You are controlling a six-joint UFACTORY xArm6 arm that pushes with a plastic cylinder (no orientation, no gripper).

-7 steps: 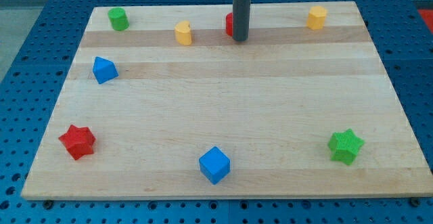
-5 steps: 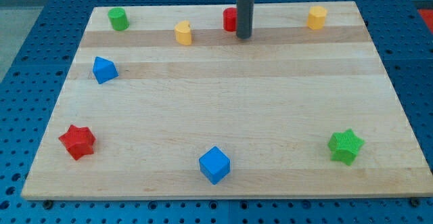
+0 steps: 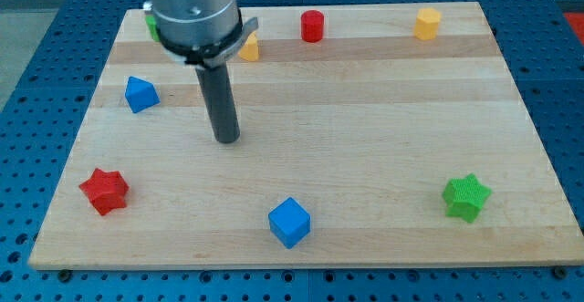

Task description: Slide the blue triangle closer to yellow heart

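Zero progress, by my read: blue triangle (image 3: 140,93) sits well apart from the yellow heart (image 3: 249,48), down and to the view's left of it. My tip (image 3: 226,140) rests right of the triangle, not touching. No gripper here, just the rod. Whole push remains.

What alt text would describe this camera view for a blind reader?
My tip rests on a wooden board, right of the blue triangle block and below the partly hidden yellow heart block; other coloured blocks dot the edges.
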